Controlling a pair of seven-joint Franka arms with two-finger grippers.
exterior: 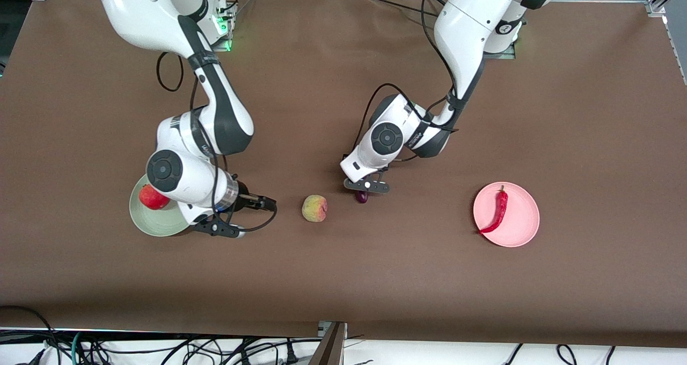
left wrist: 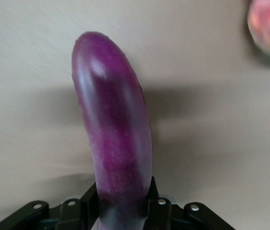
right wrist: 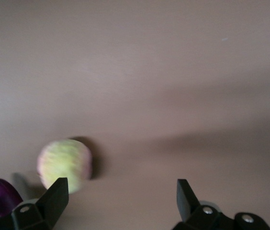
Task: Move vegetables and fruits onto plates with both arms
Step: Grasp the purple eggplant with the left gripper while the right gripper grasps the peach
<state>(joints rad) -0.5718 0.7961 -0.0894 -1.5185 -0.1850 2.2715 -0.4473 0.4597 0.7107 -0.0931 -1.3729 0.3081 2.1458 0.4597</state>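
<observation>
The left gripper (left wrist: pixel 123 211) has its fingers closed on the eggplant (left wrist: pixel 113 129), which lies flat on the table (exterior: pixel 343 279); the pink plate (exterior: pixel 523 231) lies at 3 o'clock. The right gripper (right wrist: pixel 120 196), fingers wide and empty, has the peach (exterior: pixel 314 208) at its 3 o'clock.

The glossy purple eggplant (left wrist: pixel 116 139) is clamped at one end in the left gripper (exterior: pixel 366 185) at mid-bench. The yellow-green peach (exterior: pixel 314 208) lies on the bench beside it. The red fruit (exterior: pixel 153 198) sits on the green plate (exterior: pixel 155 223) toward the right arm's end; the red chili (exterior: pixel 498 210) lies on the pink plate (exterior: pixel 518 228) toward the left arm's end.
</observation>
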